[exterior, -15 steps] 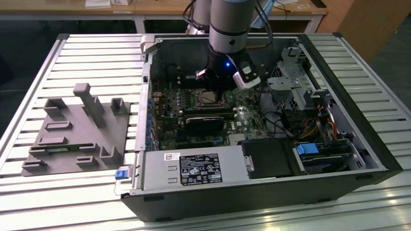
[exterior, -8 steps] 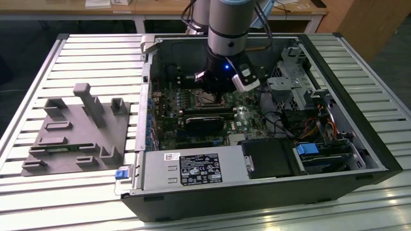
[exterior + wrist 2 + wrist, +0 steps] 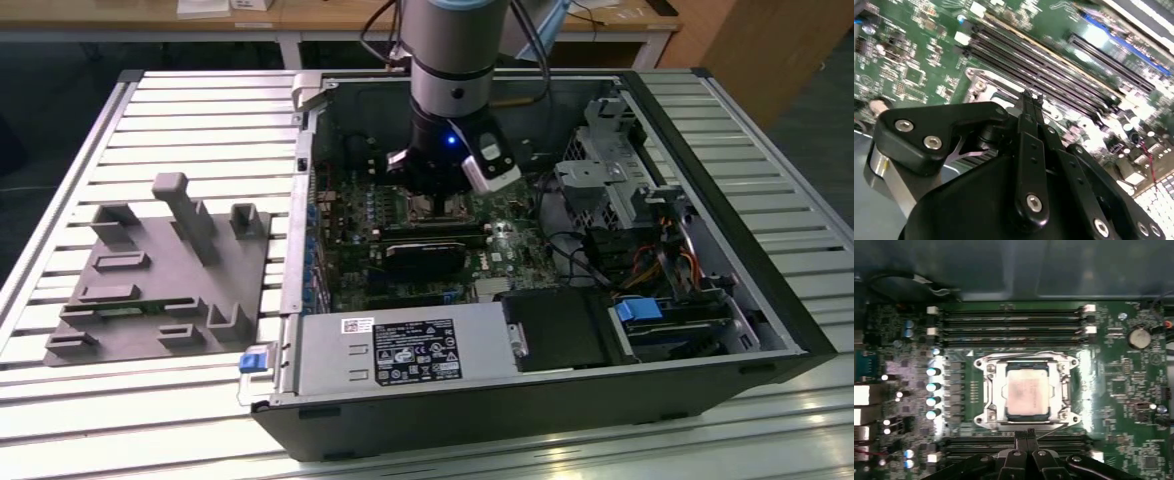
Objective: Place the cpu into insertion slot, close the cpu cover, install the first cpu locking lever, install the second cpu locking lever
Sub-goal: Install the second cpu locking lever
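Hovering gripper (image 3: 1024, 434) at socket edge, fingers (image 3: 1019, 436) pressed together, holding nothing. Cpu (image 3: 1027, 393) sits in slot (image 3: 1026, 422), cover (image 3: 999, 390) down over it; lever wire (image 3: 1051, 428) just beside fingertips.

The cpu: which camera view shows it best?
The first wrist view: the cpu faces the camera, lying in its socket inside the silvery cover. In the exterior view the arm hides most of that spot. In the second wrist view the gripper blocks it.
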Controlling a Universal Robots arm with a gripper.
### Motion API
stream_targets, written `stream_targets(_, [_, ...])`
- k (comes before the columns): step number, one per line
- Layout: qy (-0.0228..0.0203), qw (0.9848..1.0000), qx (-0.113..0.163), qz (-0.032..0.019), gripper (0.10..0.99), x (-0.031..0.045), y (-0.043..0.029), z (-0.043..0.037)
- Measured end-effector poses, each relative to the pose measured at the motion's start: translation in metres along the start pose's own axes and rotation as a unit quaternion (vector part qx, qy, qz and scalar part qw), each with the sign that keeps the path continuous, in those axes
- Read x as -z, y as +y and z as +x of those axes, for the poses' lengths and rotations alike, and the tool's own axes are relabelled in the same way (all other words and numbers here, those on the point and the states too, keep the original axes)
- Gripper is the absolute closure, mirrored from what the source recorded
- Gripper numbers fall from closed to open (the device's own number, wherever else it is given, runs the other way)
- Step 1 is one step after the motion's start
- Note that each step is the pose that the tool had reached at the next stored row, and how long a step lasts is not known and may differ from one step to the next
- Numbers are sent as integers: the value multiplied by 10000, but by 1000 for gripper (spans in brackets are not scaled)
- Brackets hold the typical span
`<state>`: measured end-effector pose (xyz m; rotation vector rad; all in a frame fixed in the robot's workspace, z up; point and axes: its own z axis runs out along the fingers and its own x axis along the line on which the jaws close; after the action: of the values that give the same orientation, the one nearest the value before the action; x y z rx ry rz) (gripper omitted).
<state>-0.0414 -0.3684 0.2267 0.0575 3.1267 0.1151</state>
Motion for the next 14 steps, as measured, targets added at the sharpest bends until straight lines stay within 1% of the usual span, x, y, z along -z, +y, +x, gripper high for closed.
stream_targets(2, [0,10000,-1,0,969,1,-7,28])
stream_targets(7, [0,10000,-1,-4,969,4,-54,59])
stream_targets(11, [0,10000,-1,-14,969,7,-70,140])
stream_targets(14, [0,10000,-1,-18,969,-4,-71,169])
